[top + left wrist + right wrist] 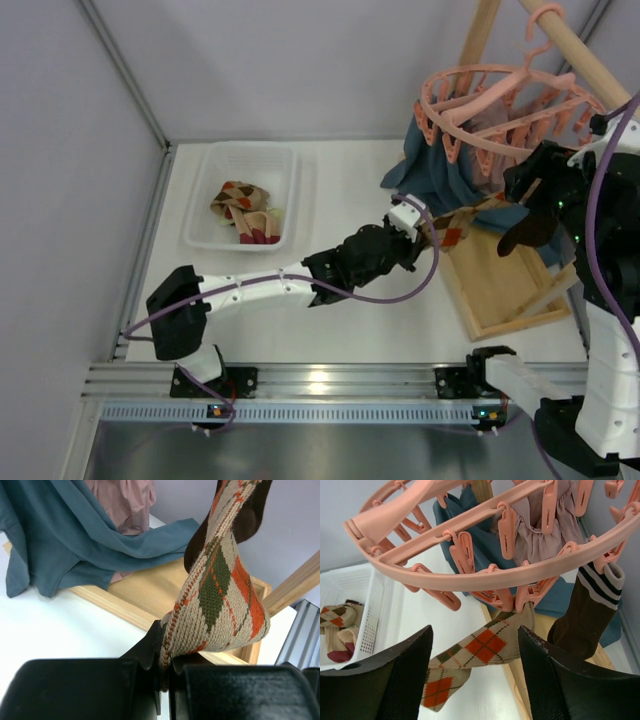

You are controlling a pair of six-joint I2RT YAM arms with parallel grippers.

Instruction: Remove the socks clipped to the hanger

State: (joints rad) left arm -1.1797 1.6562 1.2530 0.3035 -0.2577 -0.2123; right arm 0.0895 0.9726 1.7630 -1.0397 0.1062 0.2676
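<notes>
The salmon-pink hanger (497, 98) hangs at the back right; its ring (485, 575) fills the top of the right wrist view. An argyle sock (490, 647) in beige, orange and green hangs stretched from a clip (522, 599). My left gripper (167, 665) is shut on that argyle sock (215, 580), seen from above beside the wooden base (455, 225). A dark brown sock (582, 625) with a striped cuff hangs from a clip to the right. My right gripper (475, 632) is open and empty just below the ring, fingers either side of the argyle sock.
A white basket (200, 190) at the back left holds argyle socks (245, 212). A teal cloth (75, 535) and a dusty-pink garment (120, 500) hang over the wooden frame base (145, 592). Wooden poles (580, 55) carry the hanger.
</notes>
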